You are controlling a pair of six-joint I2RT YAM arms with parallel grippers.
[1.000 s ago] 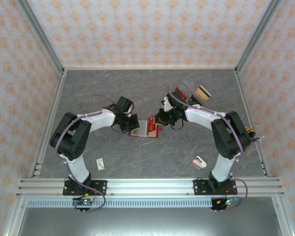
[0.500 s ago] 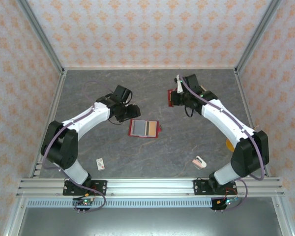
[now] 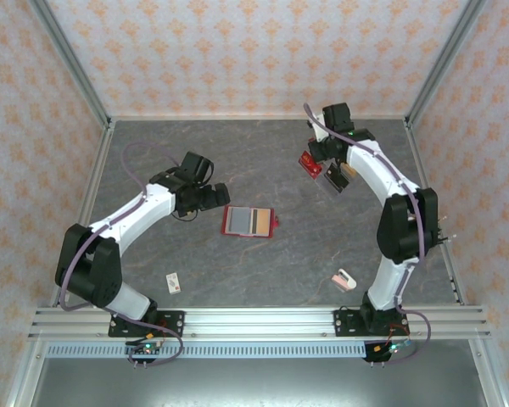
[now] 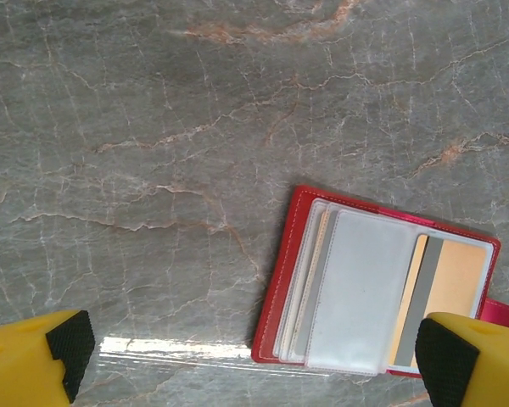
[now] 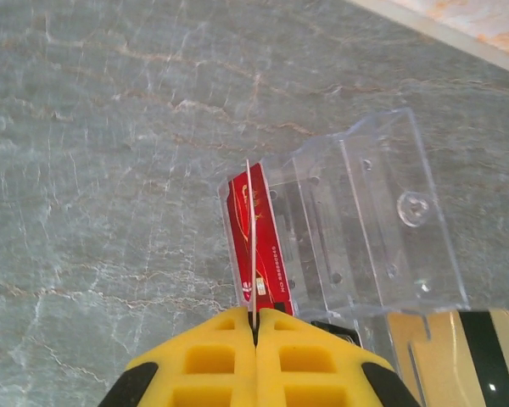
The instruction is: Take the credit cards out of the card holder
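Red leather-like card holder [image 3: 248, 221] spread open flat at mid-table, pale clear pockets upward. Just left of it, left gripper [image 3: 214, 197] gaping wide, empty. Toward the far right, right gripper [image 5: 254, 326] pinched tight on a thin card [image 5: 251, 229], edge-on. Tan, grey-striped credit card [image 4: 448, 292] tucked in one pocket.

The left gripper [image 4: 256, 352] is spread wide: its yellow fingers [image 4: 34, 360] with black pads sit in the lower left and lower right corners. Between them, toward the lower right, the red card holder [image 4: 365, 292] lies open and flat on the grey marbled table [image 4: 153, 127]. A tan credit card [image 4: 454, 284] with a grey stripe sits in its right pocket.
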